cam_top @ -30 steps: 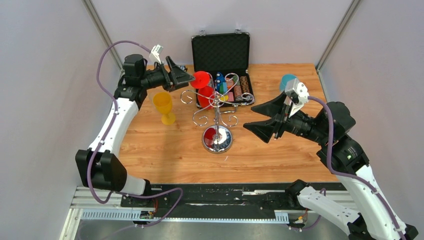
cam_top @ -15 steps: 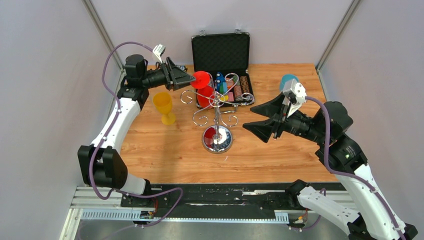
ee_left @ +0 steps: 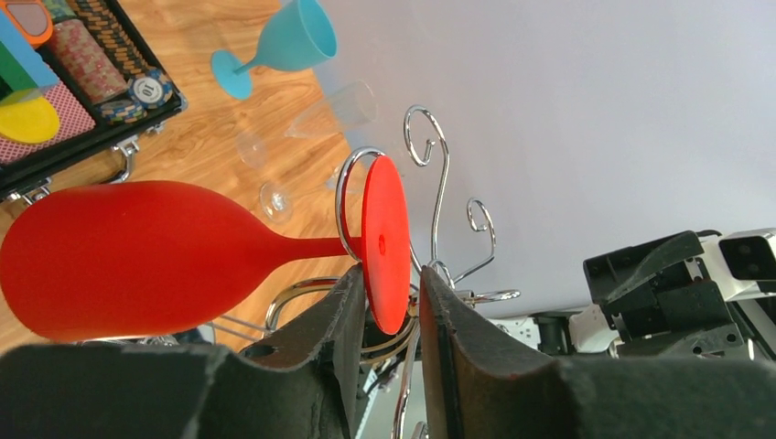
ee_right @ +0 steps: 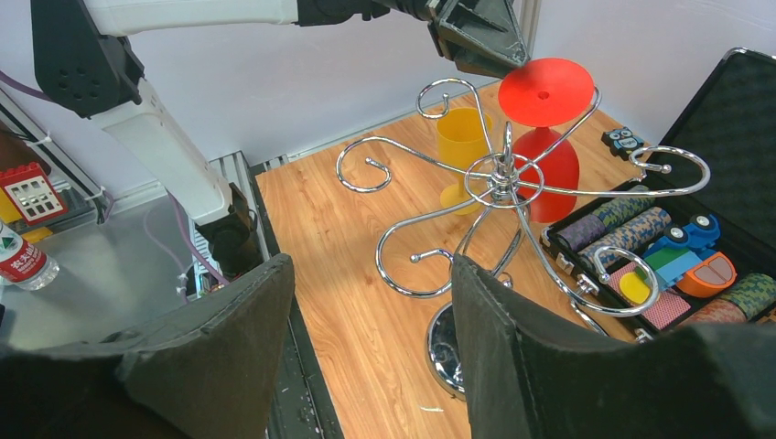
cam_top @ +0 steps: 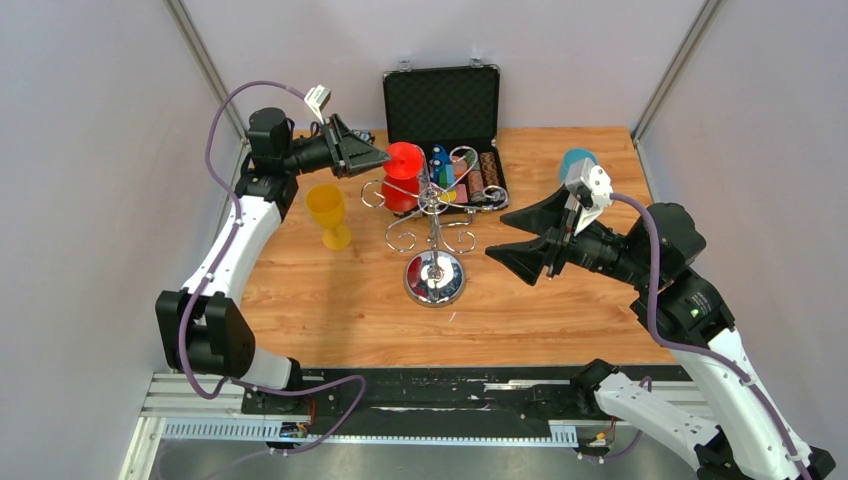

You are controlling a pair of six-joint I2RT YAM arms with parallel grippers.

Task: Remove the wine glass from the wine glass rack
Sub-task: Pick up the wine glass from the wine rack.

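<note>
Straddles red glass (ee_left: 137,256) foot at rack's (cam_top: 434,228) 11 o'clock with left gripper (ee_left: 392,282), jaws narrowly apart, not clamped; holds right gripper (cam_top: 501,239) wide, empty, at 3 o'clock.

left gripper (cam_top: 384,158): extended forward, jaws narrowly apart | right gripper (cam_top: 498,238): raised, jaws wide apart

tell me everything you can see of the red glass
The red glass is opaque, matte and plastic-looking, with a rounded bowl, a short stem and a flat round foot. It hangs upside down from the rack, its stem in a curled wire arm and its foot on top. The left pincer straddles the foot's rim; whether it clamps yet is unclear.
</note>
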